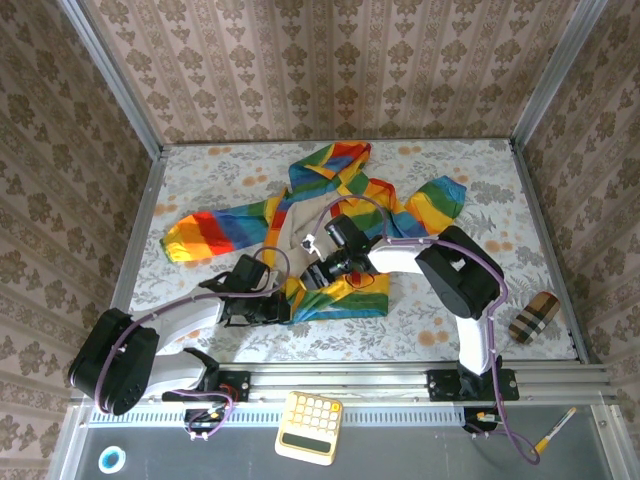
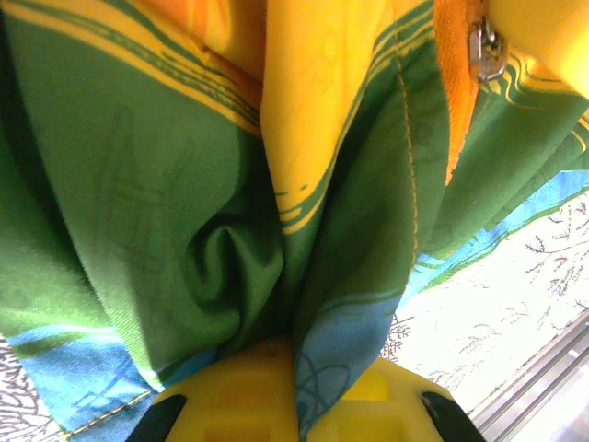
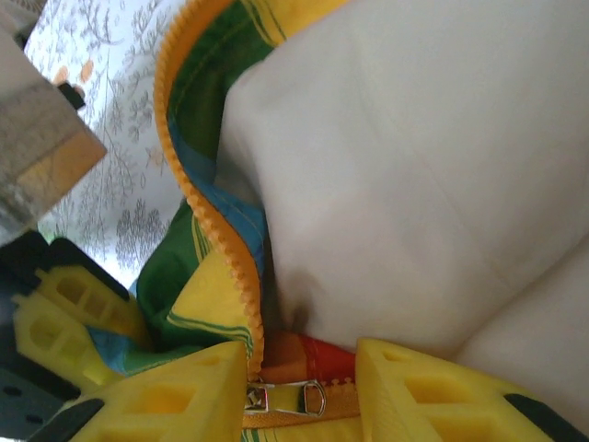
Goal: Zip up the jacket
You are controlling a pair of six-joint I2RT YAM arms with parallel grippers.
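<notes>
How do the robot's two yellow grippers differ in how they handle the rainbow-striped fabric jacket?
The left gripper has its jaws shut, while the right gripper has jaws apart. The left gripper pinches a green-and-blue fold of the rainbow-striped fabric jacket; the right gripper straddles the small silver zipper pull on the orange zipper. Both are yellow and work near the jacket's bottom edge.

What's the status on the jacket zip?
Left hand shut on the jacket hem. Right hand open around the zipper pull, not gripping. Jacket front open, teeth unjoined. Nothing seen across the zipper.
</notes>
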